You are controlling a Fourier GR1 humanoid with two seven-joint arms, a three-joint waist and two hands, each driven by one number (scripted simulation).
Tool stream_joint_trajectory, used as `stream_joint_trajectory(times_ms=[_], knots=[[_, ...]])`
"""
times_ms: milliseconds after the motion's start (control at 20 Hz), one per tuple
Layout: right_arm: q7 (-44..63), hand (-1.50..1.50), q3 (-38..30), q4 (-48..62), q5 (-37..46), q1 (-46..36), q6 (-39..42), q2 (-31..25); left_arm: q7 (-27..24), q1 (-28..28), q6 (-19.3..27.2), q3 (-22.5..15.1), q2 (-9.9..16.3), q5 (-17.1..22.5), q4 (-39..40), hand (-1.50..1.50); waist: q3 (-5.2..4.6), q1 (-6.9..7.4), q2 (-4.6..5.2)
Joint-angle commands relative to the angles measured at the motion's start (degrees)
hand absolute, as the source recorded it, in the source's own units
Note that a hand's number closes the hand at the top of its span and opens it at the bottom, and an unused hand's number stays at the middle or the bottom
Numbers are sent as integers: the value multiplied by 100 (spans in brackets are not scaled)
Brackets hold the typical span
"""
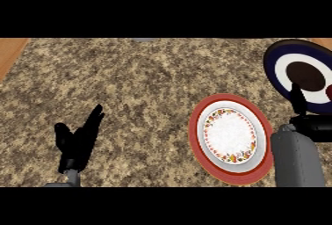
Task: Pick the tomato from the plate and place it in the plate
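A dark red tomato point(329, 92) shows only as a sliver at the right edge, lying on the white ring of a navy plate point(285, 52) with a dark centre at the far right. A red-rimmed plate point(202, 115) with a white, flower-patterned middle lies nearer, with nothing on it. My right hand point(312, 126) is over the navy plate's near edge. One straight digit point(297, 97) points up, apart from the tomato, and the edge of the view cuts off the rest of the hand. My left hand point(76, 143) rests open at the lower left, fingers up.
The counter point(130, 88) is speckled brown stone, with wooden strips at the far left and far right corners. My right forearm point(297, 160) lies just right of the red-rimmed plate. A small grey object point(144, 39) sits at the far edge.
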Motion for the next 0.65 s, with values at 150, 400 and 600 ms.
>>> stream_joint_trajectory(times_ms=[150,400,600], knots=[[322,-150,340,487,152,-10,-216,107,-32,-6,-120,-132,-64,-75,279,0,-33,101,44],[651,-150,640,231,136,490,-217,109,-139,291,-177,-94,-48,-52,236,0,-34,49,29],[863,-150,524,437,363,251,-217,110,50,106,-147,-42,-65,5,101,0,-32,73,34]])
